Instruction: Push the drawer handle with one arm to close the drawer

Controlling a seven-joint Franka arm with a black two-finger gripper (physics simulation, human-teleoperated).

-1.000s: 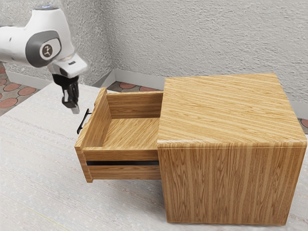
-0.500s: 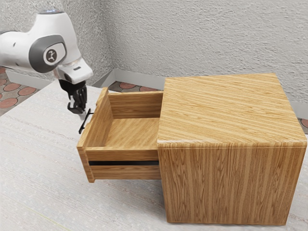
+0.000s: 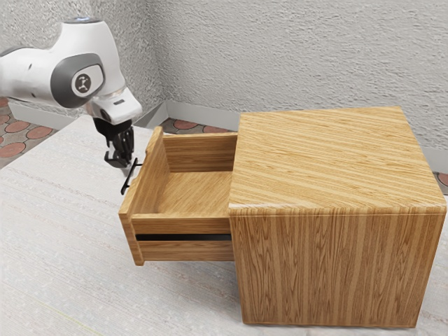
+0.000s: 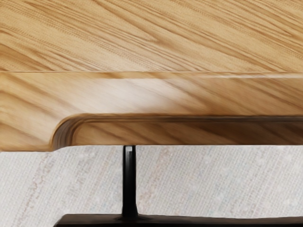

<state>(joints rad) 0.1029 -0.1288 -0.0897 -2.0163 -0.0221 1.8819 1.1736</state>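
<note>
My black gripper [image 3: 124,162] is low at the drawer's outer side, its lower end right by the upper end of the black bar handle [image 3: 129,179]. Whether it touches the bar cannot be told. The wooden drawer [image 3: 183,225] stands well out of the cabinet [image 3: 325,269], its inside bare. In the wrist view, a dark post of the handle [image 4: 129,182] runs from the drawer front [image 4: 142,94] to the bar along the lower edge.
The pale tabletop [image 3: 70,238] extends around the cabinet and under the pulled-out drawer. A textured grey wall [image 3: 301,56] rises behind, with a reddish tiled floor [image 3: 17,143] past the table edge.
My gripper has come down and toward the exterior view's right, up to the handle. Over the last half second the drawer has slid slightly inward, toward the cabinet.
</note>
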